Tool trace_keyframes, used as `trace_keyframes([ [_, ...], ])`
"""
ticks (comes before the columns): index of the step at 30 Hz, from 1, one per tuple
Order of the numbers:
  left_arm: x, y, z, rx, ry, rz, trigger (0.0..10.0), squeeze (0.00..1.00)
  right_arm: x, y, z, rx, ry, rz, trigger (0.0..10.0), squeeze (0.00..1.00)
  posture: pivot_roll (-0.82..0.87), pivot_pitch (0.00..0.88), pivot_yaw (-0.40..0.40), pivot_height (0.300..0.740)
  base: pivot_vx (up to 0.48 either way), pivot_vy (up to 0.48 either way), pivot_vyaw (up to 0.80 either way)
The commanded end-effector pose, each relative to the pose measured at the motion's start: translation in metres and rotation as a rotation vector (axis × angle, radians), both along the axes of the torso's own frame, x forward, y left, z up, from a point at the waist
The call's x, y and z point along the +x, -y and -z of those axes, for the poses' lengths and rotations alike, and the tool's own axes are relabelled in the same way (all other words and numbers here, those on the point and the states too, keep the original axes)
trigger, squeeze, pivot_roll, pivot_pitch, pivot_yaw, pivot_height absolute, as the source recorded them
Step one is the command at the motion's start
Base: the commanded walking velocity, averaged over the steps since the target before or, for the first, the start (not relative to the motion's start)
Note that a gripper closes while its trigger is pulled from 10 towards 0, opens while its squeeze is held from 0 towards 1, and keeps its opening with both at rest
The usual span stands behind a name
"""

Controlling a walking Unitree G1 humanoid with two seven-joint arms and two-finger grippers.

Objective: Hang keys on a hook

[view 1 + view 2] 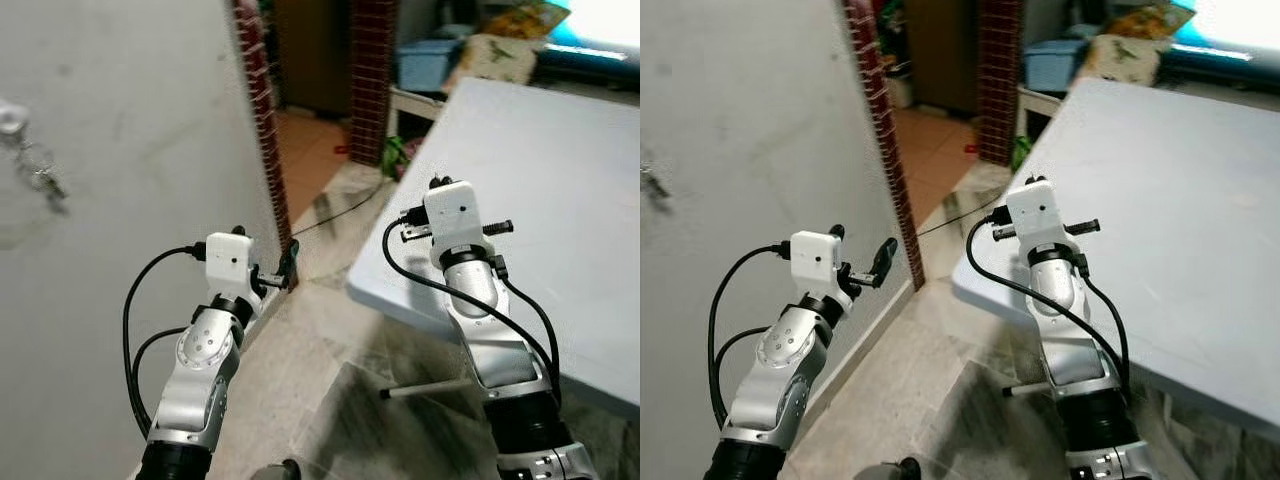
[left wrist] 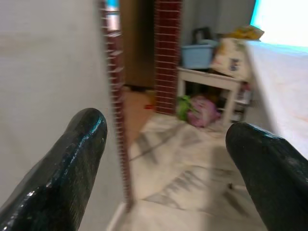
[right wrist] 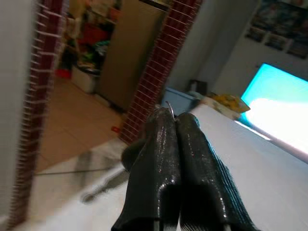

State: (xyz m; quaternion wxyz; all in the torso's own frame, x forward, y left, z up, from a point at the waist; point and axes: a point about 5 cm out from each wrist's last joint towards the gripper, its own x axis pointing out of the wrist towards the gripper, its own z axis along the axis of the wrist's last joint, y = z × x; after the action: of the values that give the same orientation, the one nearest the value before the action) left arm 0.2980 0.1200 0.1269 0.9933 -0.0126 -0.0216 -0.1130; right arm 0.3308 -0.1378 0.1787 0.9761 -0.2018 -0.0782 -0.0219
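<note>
left gripper (image 2: 163, 159) raised beside the grey wall (image 1: 120, 150), fingers (image 2: 72, 163) spread wide, nothing between them. keys (image 1: 35, 170) hanging from a hook (image 1: 12, 118) on that wall, well up and to the left of it. right gripper (image 3: 175, 120) over the near edge of the pale blue table (image 1: 540, 180), fingers pressed together, a thin wire loop poking out at the tips.

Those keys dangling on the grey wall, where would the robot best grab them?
Probably the lower end of the keys, below the hook, coming straight from the room side with an open pincer: they seem to hang flat against the wall, and the hook occupies the top.
</note>
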Motion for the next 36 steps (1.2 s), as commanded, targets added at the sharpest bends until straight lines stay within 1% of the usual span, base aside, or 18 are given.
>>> trace_keyframes([
  [1,0.001,-0.003,0.002,0.014,-0.004,-0.018,10.0,0.00,-0.002,0.003,0.004,0.031,-0.027,0.001,10.0,0.00,-0.04,0.051,0.056,0.740,0.000,0.000,0.80],
  [5,0.000,-0.008,0.008,0.035,-0.021,-0.049,10.0,0.00,-0.004,0.005,0.010,0.049,-0.059,-0.007,10.0,0.00,-0.04,0.053,0.059,0.740,0.000,0.000,0.80],
  [8,-0.001,-0.011,0.012,0.034,-0.035,-0.064,10.0,0.00,-0.006,0.004,0.012,0.055,-0.070,-0.015,10.0,0.00,-0.04,0.055,0.059,0.740,0.000,0.000,0.80],
  [12,0.000,-0.012,0.013,0.033,-0.038,-0.072,10.0,0.00,-0.007,0.001,0.013,0.061,-0.076,-0.034,10.0,0.00,-0.04,0.055,0.059,0.740,0.000,0.000,0.80],
  [15,0.000,-0.014,0.015,0.040,-0.043,-0.094,10.0,0.00,-0.007,-0.005,0.013,0.068,-0.079,-0.062,10.0,0.00,-0.03,0.056,0.054,0.740,0.000,0.000,0.80],
  [20,0.002,-0.016,0.015,0.036,-0.042,-0.122,10.0,0.00,-0.007,-0.007,0.013,0.064,-0.088,-0.086,10.0,0.00,-0.04,0.049,0.022,0.740,0.000,0.000,0.80],
  [25,0.003,-0.016,0.015,0.031,-0.032,-0.138,10.0,0.00,-0.007,-0.008,0.016,0.050,-0.108,-0.111,10.0,0.00,-0.03,0.041,-0.016,0.740,0.000,0.000,0.17],
  [28,0.003,-0.018,0.012,0.048,-0.009,-0.167,10.0,0.00,-0.006,-0.012,0.018,0.040,-0.123,-0.140,10.0,0.00,-0.02,0.036,-0.035,0.740,0.000,0.000,0.00],
  [29,0.004,-0.023,0.010,0.049,-0.005,-0.196,10.0,0.00,-0.006,-0.015,0.018,0.039,-0.123,-0.155,10.0,0.00,-0.02,0.036,-0.035,0.740,0.000,0.000,0.00],
  [34,0.004,-0.030,0.009,0.035,-0.004,-0.195,10.0,0.00,-0.005,-0.021,0.020,0.036,-0.127,-0.174,10.0,0.00,0.00,0.027,-0.024,0.740,0.000,0.000,0.00],
  [36,0.003,-0.034,0.010,0.060,-0.006,-0.199,10.0,0.00,-0.005,-0.024,0.020,0.042,-0.125,-0.181,10.0,0.00,0.01,0.026,-0.009,0.740,0.000,0.000,0.26],
])
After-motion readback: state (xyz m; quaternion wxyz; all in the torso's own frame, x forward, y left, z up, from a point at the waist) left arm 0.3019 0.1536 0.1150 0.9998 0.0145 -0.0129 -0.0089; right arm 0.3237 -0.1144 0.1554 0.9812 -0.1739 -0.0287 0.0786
